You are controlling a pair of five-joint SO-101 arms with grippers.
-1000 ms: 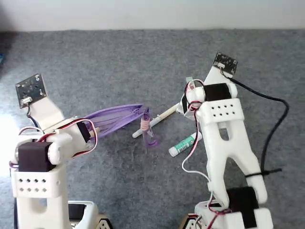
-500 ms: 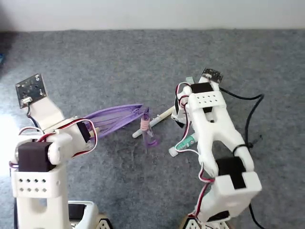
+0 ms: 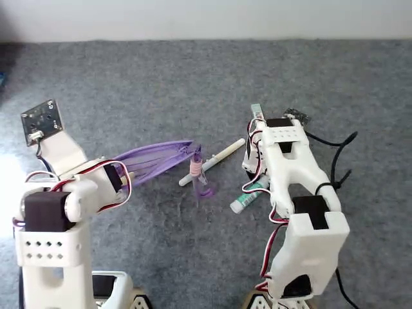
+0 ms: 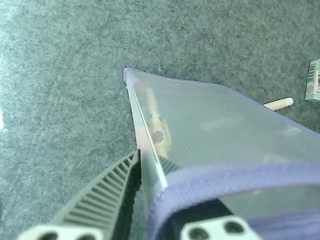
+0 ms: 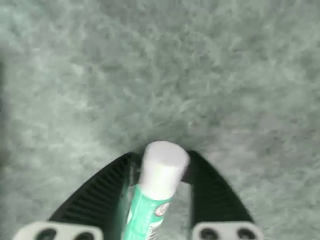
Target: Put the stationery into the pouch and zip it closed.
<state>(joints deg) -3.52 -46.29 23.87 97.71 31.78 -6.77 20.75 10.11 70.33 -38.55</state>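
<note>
Where it lies on the grey carpet (image 3: 129, 84), the glue stick (image 3: 248, 196) (image 5: 157, 185) shows a green labelled body and a white cap; its upper end is hidden beneath the right arm in the high view. Flanking the cap, the right gripper (image 5: 160, 160) stands with its jaws parted only slightly wider than the stick, a sliver of gap visible on one side. Between the arms lies a cream-white pen-like stick (image 3: 219, 156) (image 4: 278, 104), just beside the pouch's far tip and apart from the glue stick. A pouch (image 3: 154, 159) (image 4: 215, 135) of translucent purple mesh with a darker purple border is clamped at its near end by the left gripper (image 3: 122, 174) (image 4: 160, 190), whose jaws are closed on the fabric, so that the pouch stretches outward as a narrow wedge towards the middle of the carpet. At its far tip sit a pink item (image 3: 195, 166) and a small purple loop (image 3: 205, 191). Pale shapes show dimly through the mesh; what they are cannot be told.
</note>
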